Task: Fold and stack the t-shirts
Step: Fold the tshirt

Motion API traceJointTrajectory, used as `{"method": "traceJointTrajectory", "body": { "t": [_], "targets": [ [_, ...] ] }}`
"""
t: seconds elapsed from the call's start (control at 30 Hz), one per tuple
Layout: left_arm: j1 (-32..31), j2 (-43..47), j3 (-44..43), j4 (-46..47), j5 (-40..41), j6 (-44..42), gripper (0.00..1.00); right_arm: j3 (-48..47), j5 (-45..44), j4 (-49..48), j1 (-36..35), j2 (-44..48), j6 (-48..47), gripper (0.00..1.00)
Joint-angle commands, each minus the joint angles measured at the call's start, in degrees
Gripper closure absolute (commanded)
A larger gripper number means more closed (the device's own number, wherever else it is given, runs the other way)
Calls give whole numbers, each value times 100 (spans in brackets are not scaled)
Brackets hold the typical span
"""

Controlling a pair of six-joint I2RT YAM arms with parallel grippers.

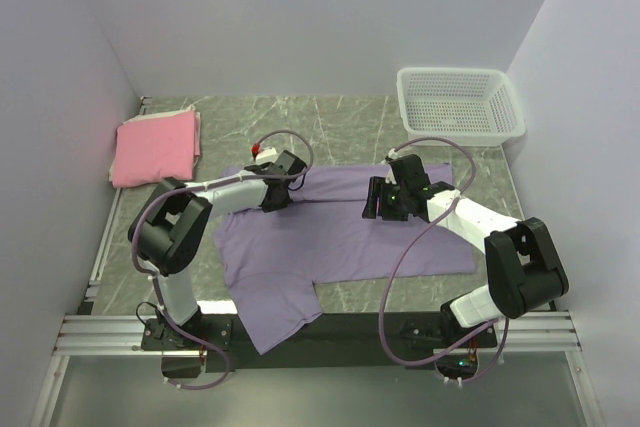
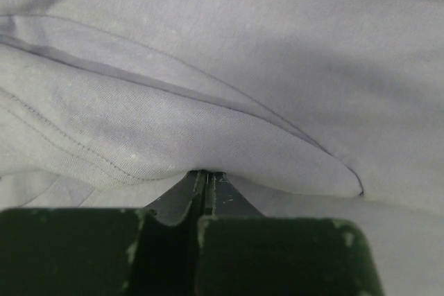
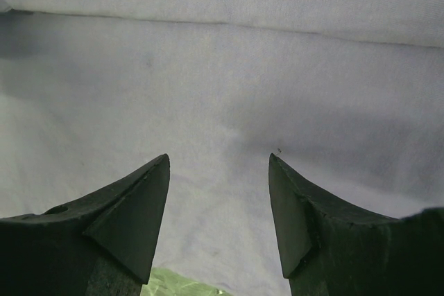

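Observation:
The lavender-purple t-shirt (image 1: 330, 237) lies spread on the green marble table, one sleeve hanging over the near edge. The pink t-shirt (image 1: 155, 147) lies folded at the back left. My left gripper (image 1: 277, 197) is shut on a fold of the purple shirt (image 2: 208, 116) near its upper left edge; the cloth bunches over the closed fingertips (image 2: 202, 185). My right gripper (image 1: 380, 202) is open just above the purple shirt (image 3: 222, 88) near its upper middle, nothing between its fingers (image 3: 149, 192).
A white plastic mesh basket (image 1: 460, 102) stands at the back right. White walls close in the left, back and right sides. The metal rail (image 1: 320, 332) with the arm bases runs along the near edge.

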State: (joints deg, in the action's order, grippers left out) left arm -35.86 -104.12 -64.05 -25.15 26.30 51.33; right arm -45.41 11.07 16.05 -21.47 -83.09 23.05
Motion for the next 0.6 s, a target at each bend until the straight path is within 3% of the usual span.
{"method": "traceJointTrajectory", "body": {
  "t": [0.0,0.57],
  "targets": [
    [17,172,-327,-498,41,70,99,14,18,-120,47,144,-46,34],
    [-325,849,-204,-1159,-1118,536,94,-30,53,-15,56,302,-72,35]
  ]
}}
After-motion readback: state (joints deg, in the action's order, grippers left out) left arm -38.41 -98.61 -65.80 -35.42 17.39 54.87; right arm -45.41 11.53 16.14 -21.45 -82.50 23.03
